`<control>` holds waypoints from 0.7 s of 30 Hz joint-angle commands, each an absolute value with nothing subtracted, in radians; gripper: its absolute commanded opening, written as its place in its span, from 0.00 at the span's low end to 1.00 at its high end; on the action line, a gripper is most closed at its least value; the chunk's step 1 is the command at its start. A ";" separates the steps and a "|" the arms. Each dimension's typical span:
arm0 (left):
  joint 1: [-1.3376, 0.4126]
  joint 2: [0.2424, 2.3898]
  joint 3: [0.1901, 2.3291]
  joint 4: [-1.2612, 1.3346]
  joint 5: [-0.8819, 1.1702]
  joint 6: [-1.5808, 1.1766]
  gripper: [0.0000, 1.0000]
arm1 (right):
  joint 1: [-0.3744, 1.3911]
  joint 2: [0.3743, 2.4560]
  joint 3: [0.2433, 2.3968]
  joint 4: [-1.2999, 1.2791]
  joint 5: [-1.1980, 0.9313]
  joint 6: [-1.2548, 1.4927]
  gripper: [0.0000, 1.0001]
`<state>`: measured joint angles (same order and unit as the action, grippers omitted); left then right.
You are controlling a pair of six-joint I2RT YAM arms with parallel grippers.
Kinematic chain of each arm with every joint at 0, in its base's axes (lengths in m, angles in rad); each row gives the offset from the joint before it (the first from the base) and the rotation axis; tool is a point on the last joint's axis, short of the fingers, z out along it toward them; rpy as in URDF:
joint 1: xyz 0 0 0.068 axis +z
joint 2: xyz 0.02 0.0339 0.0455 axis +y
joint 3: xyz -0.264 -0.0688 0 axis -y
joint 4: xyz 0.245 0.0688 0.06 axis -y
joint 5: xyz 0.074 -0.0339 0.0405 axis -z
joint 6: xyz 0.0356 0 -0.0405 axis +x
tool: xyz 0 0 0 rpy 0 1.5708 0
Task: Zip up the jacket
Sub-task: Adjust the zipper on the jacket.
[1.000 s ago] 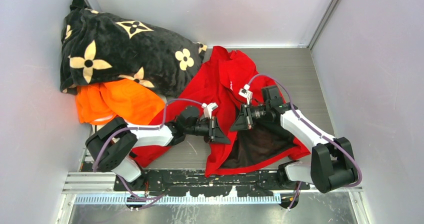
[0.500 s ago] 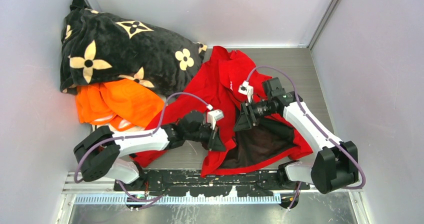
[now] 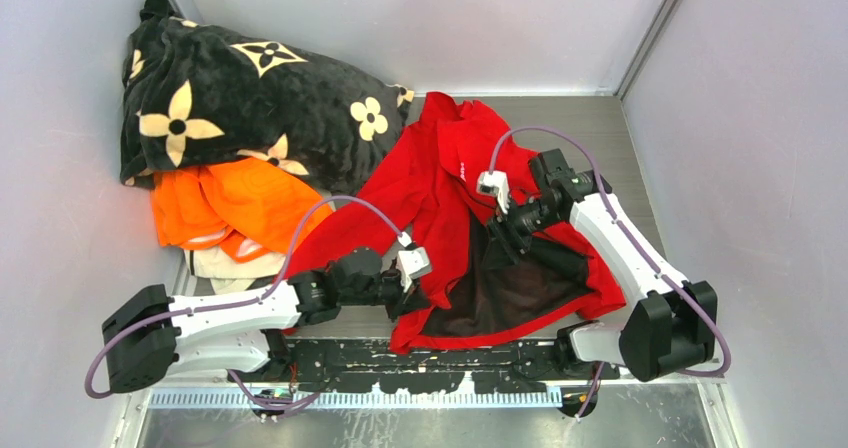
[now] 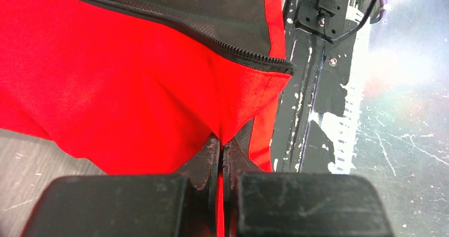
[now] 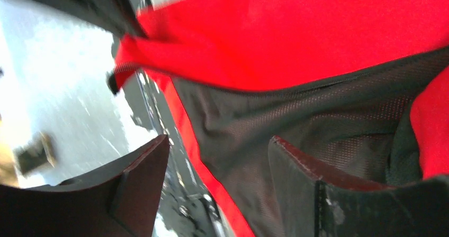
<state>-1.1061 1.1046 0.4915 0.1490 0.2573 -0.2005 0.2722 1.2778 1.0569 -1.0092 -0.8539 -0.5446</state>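
Red cloth of the jacket (image 3: 445, 168) fills the middle of the top view. It lies open on the grey table (image 3: 600, 128), and its dark lining (image 3: 510, 288) shows in the lower centre of the frame. My left gripper (image 3: 406, 302) is at the lower hem, left of the lining, and it is closed tight on the jacket. In the left wrist view my fingers (image 4: 204, 160) press together at the bottom centre with a fold of red cloth pinched between them. The zip (image 4: 238, 53) runs there from the upper left down to the corner of the hem at the right. My right gripper (image 3: 500, 240) is over the lining, right of centre. In the right wrist view its jaws stand wide apart and hold nothing; the lining is behind them. A black flower-patterned blanket (image 3: 250, 98) and an orange garment (image 3: 235, 203) lie in the upper left, beside the jacket.
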 commanded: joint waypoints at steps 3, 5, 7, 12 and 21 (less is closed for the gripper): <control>-1.105 1.047 0.495 0.160 0.259 -0.104 0.00 | 0.274 1.365 1.105 -1.382 -0.931 -1.434 0.99; -1.106 1.050 0.500 0.173 0.284 -0.112 0.00 | 0.287 1.392 1.119 -1.397 -0.946 -1.530 1.00; -1.105 1.056 0.503 0.180 0.303 -0.120 0.00 | 0.307 1.412 1.138 -1.372 -0.956 -1.539 1.00; -1.105 1.065 0.508 0.202 0.337 -0.133 0.00 | 0.405 1.425 1.127 -1.216 -0.919 -1.414 1.00; -1.091 1.087 0.527 0.233 0.399 -0.175 0.00 | 0.483 1.414 1.034 -0.936 -0.857 -1.171 0.89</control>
